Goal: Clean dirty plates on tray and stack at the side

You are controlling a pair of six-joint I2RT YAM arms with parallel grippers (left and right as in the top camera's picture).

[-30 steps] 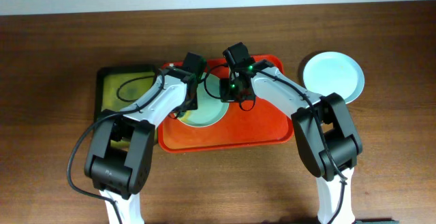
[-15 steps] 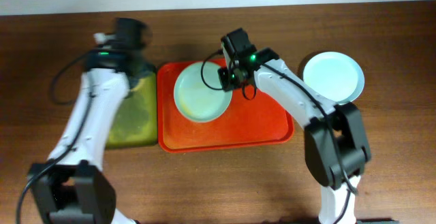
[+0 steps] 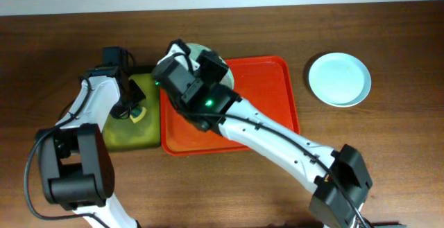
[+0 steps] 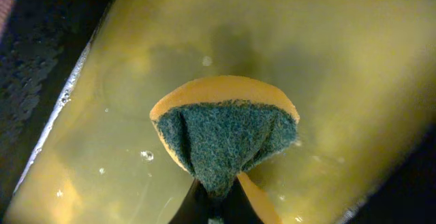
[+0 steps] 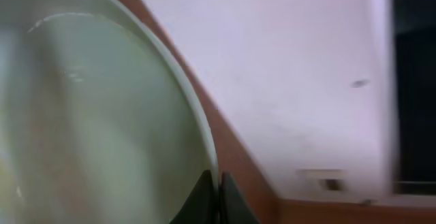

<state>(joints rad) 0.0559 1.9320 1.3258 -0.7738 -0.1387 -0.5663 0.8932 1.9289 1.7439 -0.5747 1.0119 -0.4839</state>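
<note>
Right wrist: found right claw (image 5: 218,186) pinched shut on rim of pale plate (image 5: 102,115). Overhead: same plate seen tilted up over left end of red tray (image 3: 267,89), grip hidden there; second plate (image 3: 339,79) flat on table (image 3: 402,152), well right. Left wrist: left claw (image 4: 218,203) clamped on folded sponge (image 4: 225,132) above wet yellow-green tray (image 4: 340,60).

White arms (image 3: 277,141), black joints (image 3: 345,179), one green light (image 3: 207,104).

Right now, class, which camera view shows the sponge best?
The left wrist view: the sponge fills the middle, its green scrub face and yellow rim sharp. Overhead shows only a small yellow bit of it; the right wrist view shows none.
</note>
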